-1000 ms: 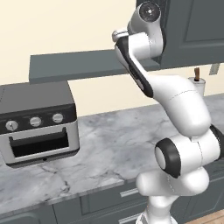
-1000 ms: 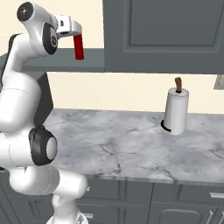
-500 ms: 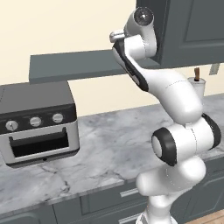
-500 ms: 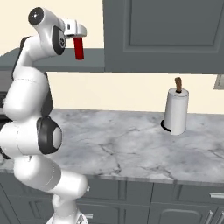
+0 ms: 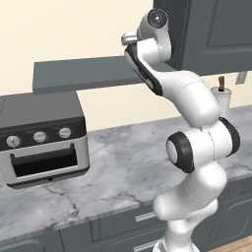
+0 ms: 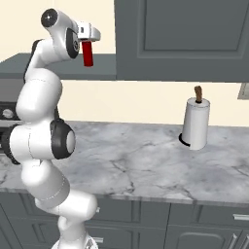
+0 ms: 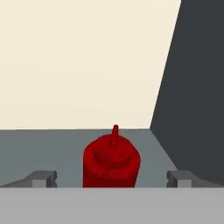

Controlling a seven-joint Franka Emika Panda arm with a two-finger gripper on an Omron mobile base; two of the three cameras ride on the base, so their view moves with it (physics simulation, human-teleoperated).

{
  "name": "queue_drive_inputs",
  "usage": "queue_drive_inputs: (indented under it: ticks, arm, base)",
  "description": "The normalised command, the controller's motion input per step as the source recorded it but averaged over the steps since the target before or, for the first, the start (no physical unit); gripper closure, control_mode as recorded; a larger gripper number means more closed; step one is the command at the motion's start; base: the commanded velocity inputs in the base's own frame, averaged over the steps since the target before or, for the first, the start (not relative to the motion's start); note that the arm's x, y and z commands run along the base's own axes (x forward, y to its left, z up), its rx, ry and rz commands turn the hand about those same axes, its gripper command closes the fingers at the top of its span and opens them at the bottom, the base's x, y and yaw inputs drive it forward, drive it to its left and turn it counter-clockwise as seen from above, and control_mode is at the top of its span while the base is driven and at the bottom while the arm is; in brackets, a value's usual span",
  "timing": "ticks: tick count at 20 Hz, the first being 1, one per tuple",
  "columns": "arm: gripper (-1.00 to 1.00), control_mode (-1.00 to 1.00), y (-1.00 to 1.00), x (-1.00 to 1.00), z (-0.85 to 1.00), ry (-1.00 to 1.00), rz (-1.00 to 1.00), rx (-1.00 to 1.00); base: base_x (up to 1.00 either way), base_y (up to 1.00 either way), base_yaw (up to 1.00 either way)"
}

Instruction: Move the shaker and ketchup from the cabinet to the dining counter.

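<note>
The ketchup (image 6: 88, 54), a slim red bottle with a pointed nozzle, stands upright on the cabinet's grey shelf board (image 6: 53, 68) just left of the panelled door (image 6: 180, 39). My gripper (image 6: 91, 35) is at the bottle's top. In the hand view the ketchup (image 7: 111, 161) sits centred between the two fingertips (image 7: 43, 177), with a clear gap on each side; the gripper (image 7: 112, 178) is open. The shelf (image 7: 39, 144) runs behind the bottle and the dark door (image 7: 197, 87) rises at the right. The shaker and the dining counter are out of view.
Below the shelf, a toaster oven (image 5: 42, 138) stands on the marble worktop (image 5: 123, 167). A white paper-towel roll (image 6: 195, 124) on a brown post is at the right by the wall. Dark drawer fronts (image 6: 146, 219) run under the worktop.
The hand has moved forward over the shelf and now sits over the ketchup's top. The bottle has stayed upright in the same spot on the shelf.
</note>
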Motion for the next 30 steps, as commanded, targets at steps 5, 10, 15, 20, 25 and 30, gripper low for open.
queue_drive_inputs:
  ticks: [5,10,15,20,25,30]
  arm:
    - [-1.0,-1.0,0.0,0.37,-0.03,0.01,-0.01,0.03]
    - [-1.0,-1.0,0.0,0.39,-0.09,0.03,-0.02,0.01]
    - [1.0,-1.0,0.01,0.27,-0.1,0.03,-0.01,0.0]
    - [1.0,-1.0,0.0,-0.23,0.03,-0.01,0.0,0.02]
    - [1.0,-1.0,0.0,-0.9,0.11,-0.16,0.0,0.02]
    - [1.0,-1.0,0.0,-1.0,0.14,-0.21,0.0,0.01]
  base:
    - [0.0,0.0,0.0]
    - [0.0,0.0,0.0]
    - [0.0,0.0,0.0]
    - [0.0,0.0,0.0]
    - [0.0,0.0,0.0]
    - [0.0,0.0,0.0]
